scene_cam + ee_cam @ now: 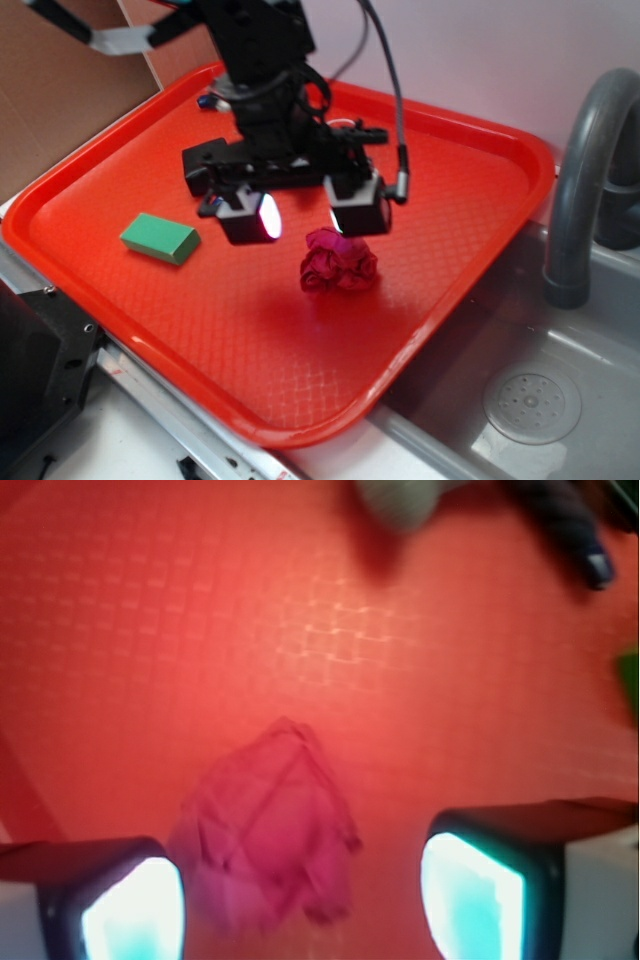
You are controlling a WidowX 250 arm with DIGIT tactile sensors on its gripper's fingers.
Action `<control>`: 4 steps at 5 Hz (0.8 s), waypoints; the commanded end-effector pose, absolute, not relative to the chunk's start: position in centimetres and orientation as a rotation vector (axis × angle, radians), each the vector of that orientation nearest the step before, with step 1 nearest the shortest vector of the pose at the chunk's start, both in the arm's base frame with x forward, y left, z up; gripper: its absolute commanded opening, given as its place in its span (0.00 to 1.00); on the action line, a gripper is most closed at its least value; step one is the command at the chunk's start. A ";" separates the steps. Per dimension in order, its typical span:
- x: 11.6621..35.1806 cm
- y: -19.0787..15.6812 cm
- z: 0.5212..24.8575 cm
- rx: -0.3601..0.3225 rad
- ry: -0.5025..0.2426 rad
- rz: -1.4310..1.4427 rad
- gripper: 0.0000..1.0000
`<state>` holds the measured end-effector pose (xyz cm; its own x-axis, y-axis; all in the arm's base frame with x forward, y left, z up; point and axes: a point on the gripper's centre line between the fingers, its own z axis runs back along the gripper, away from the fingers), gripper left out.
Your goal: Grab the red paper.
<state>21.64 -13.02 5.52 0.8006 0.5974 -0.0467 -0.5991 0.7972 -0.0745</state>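
i have the gripper (305, 215) hanging over the red tray (120, 185), its two fingers spread wide with nothing between them. in the exterior view the red paper (340, 262) sits on the tray just at 5 o'clock of the gripper, close under the right-hand pad. in the wrist view the red paper (268, 830) lies between the two lit pads (470, 895), nearer the one at 8 o'clock than the one at 4 o'clock, so i judge the gripper is not quite centred on it.

the paper is a crumpled dark crimson wad, full of folds and ridges. i expect it to be very light, soft and springy: it should crush under the pads rather than resist, and it is not fragile in any way that matters. its wrinkled surface should give decent grip, though a wad this light could skid on the textured tray if one pad reaches it first. i would take it across its widest middle, low down near the tray, so the pads close on the bulk and not on a loose flap.

a green block (160, 238) lies at 9 o'clock of the gripper, well apart from the paper. a grey tap (580, 180) stands over the sink beyond the tray at 3 o'clock.

i can read no brand, label or writing anywhere.
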 end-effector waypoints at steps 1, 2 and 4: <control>23.0 -14.1 2.9 -0.049 0.007 0.622 1.00; 22.9 -14.2 1.9 -0.027 0.039 0.621 1.00; 22.2 -14.3 2.0 0.004 0.006 0.613 0.00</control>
